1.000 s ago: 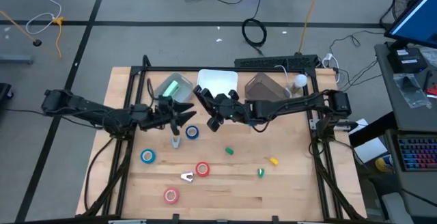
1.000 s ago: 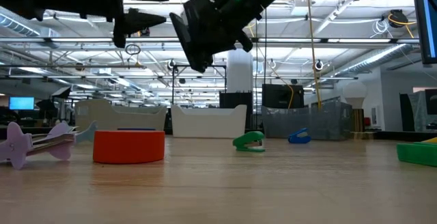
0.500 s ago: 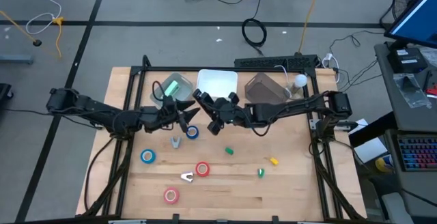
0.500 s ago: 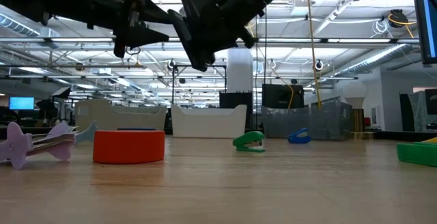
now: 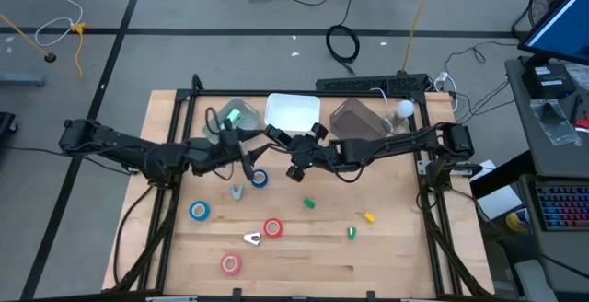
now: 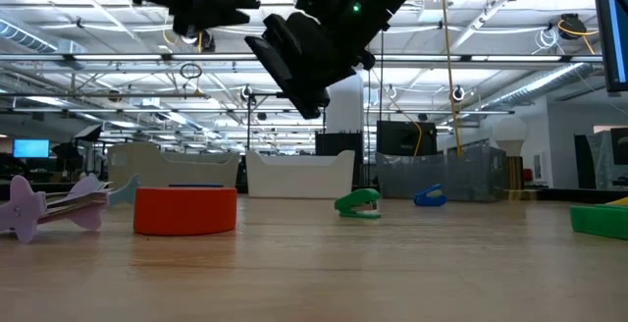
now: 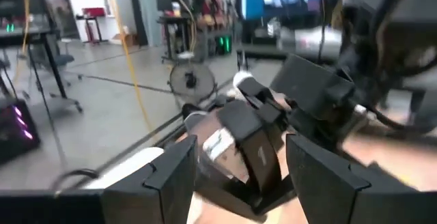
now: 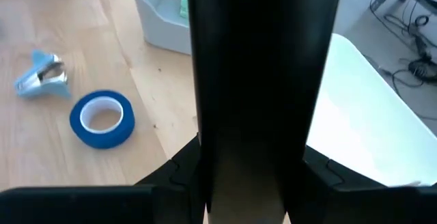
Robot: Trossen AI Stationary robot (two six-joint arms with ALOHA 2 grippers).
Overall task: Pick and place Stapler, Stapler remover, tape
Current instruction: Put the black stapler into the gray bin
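Observation:
My right gripper (image 5: 296,157) is shut on a black stapler (image 8: 263,80) above the table's middle, near the white bin (image 5: 293,110). In the low view the stapler (image 6: 297,62) hangs well above the wood. My left gripper (image 5: 246,148) is open and empty, just left of it, and faces the stapler (image 7: 252,149). A blue tape roll (image 5: 259,179) lies flat below them, and shows in the right wrist view (image 8: 102,118). Another blue roll (image 5: 199,211), a red roll (image 5: 272,228) and a pink roll (image 5: 230,263) lie nearer the front. A light blue staple remover (image 5: 237,191) and a pale one (image 5: 251,238) lie on the table. My right gripper pinches the black stapler's body (image 8: 259,162) between its two fingers (image 8: 179,173), one on each long side. The stapler runs forward past the fingers, along them. It is lifted clear of the table and tilted (image 6: 297,62).
A clear bin holding a green stapler (image 5: 235,116) and a grey bin (image 5: 354,116) flank the white bin at the far edge. Small green (image 5: 310,203), yellow (image 5: 368,217) and green (image 5: 351,233) bits lie right of the middle. The frame posts stand at the table's corners.
My left gripper has risen and gone a little toward the far edge. My right gripper has shifted slightly toward the right and down with the black stapler, which stays clear of the table.

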